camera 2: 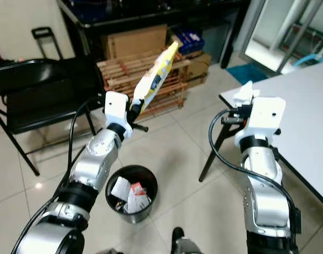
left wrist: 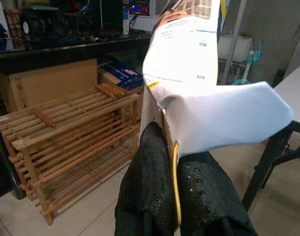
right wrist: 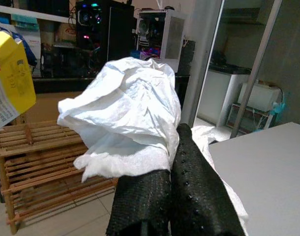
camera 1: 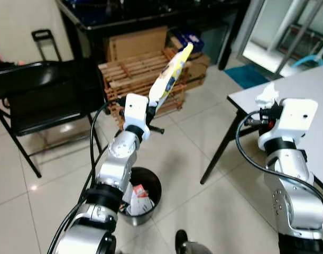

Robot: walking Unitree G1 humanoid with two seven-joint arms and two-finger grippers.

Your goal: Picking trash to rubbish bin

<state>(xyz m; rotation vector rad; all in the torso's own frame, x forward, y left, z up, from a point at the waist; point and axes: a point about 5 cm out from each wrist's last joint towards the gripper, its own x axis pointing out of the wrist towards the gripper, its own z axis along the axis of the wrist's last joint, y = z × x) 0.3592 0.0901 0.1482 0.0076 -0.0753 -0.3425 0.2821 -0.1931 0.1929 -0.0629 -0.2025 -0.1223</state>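
Left gripper [left wrist: 172, 162] clamps yellow wrapper [camera 1: 169, 74] above open tile floor [camera 1: 187, 153]. Right gripper [right wrist: 172, 184] pinches white tissue [right wrist: 125, 123] beside table [camera 2: 309, 106] edge. Bin [camera 2: 131, 197], below the left arm, holds crumpled scraps.

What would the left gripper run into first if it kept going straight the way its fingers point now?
Probably the dark desk. The left gripper, shut on the yellow packet, points forward, level, over the wooden slatted rack toward that desk. Depth is unclear, so it may pass just beside the desk.
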